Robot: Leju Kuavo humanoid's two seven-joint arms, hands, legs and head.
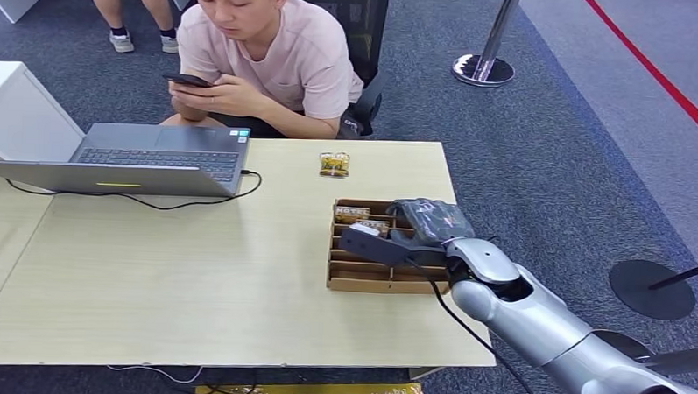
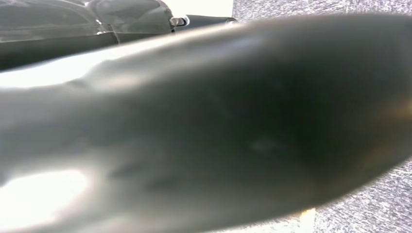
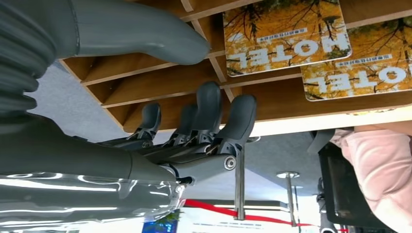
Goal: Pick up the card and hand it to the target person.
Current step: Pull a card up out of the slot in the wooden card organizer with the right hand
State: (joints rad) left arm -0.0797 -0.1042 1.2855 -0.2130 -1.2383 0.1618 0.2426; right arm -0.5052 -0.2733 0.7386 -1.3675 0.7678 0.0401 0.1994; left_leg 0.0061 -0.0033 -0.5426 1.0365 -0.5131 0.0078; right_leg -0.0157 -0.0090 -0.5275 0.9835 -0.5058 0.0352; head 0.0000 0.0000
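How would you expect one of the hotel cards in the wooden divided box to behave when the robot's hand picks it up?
The hotel card looks thin, flat and straight-edged, so it is probably stiff and light. Its printed face seems glossy, so it may slip between the fingers. Standing in a slot of the wooden box, it probably offers its top edge to grip; the right hand may need to slide it out.

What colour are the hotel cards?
Yellow-orange autumn trees with white letters on the cards; the right wrist view shows it best.

The robot's right hand [image 1: 428, 224] hangs over the wooden tray [image 1: 352, 272] with its fingers [image 3: 209, 104] spread apart, holding nothing.
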